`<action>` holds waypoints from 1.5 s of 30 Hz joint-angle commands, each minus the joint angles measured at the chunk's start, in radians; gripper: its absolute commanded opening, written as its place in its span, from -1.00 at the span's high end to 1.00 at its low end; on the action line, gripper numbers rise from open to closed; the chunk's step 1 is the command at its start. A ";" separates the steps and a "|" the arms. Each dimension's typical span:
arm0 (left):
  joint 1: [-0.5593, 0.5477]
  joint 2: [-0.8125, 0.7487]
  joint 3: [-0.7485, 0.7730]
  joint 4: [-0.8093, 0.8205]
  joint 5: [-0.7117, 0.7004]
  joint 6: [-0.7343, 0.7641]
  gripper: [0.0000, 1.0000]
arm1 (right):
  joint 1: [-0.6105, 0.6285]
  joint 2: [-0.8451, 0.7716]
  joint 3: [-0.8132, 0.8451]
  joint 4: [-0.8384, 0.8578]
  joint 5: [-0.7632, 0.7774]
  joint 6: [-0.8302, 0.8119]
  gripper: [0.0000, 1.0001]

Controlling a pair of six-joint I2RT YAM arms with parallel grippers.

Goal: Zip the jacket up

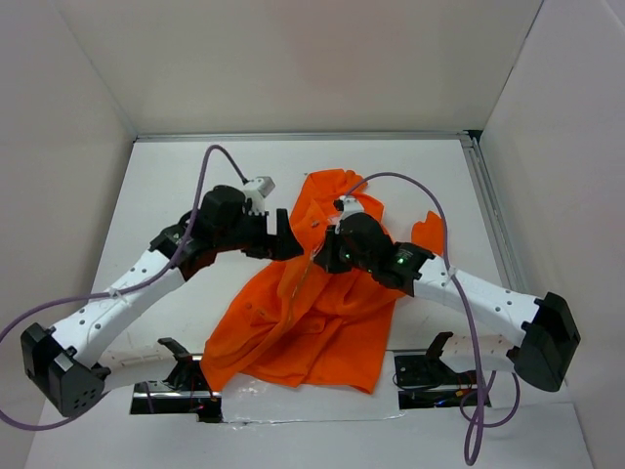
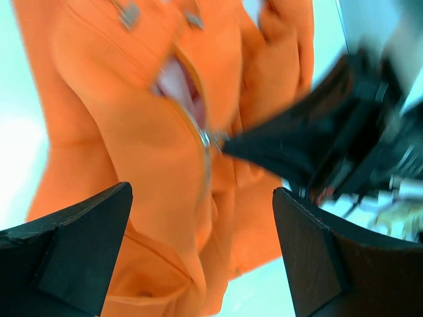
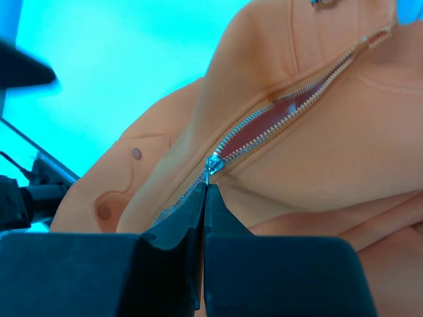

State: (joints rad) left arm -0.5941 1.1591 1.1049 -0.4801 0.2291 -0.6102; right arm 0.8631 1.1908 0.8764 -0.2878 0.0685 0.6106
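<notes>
Left end effector (image 2: 201,190) spread wide, gripping nothing above the jacket (image 1: 322,322). Right end effector (image 3: 206,188) pinched shut on the zipper slider (image 3: 213,164), partway up.

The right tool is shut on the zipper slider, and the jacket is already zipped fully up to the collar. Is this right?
No: the right wrist view shows the zipper open above the slider, lining visible. The right tool is shut on the slider.

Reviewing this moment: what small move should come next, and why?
Probably the right gripper, seemingly shut on the zipper pull, should draw it toward the collar: the teeth beyond it on the jacket gape, showing lining. The left gripper hangs open, anchoring nothing.
</notes>
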 commanded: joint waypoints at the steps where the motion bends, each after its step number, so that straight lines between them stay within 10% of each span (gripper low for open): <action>1: -0.088 -0.013 -0.056 0.008 0.009 0.010 -0.99 | -0.006 -0.013 0.082 -0.007 -0.010 -0.023 1.00; 19: -0.303 0.198 0.009 -0.028 -0.319 -0.034 -0.20 | -0.053 0.015 0.179 -0.074 -0.064 -0.022 1.00; 23: -0.302 0.188 0.003 0.006 -0.314 -0.031 1.00 | -0.059 0.015 0.177 -0.074 -0.053 -0.028 1.00; 34: -0.345 -0.042 -0.138 -0.058 -0.280 -0.082 1.00 | -0.249 0.548 0.582 -0.315 0.723 -0.081 1.00; 43: -0.377 -0.133 -0.254 -0.084 -0.172 -0.141 1.00 | -0.484 0.899 1.165 -0.392 0.579 -0.209 1.00; 45: -0.368 -0.119 -0.267 -0.071 -0.157 -0.148 0.61 | -0.478 0.847 1.075 -0.309 0.504 -0.262 1.00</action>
State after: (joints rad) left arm -0.8955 1.1152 0.8513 -0.3481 -0.1638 -0.7166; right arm 0.5800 2.0506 1.9480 -0.8948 0.2600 0.4397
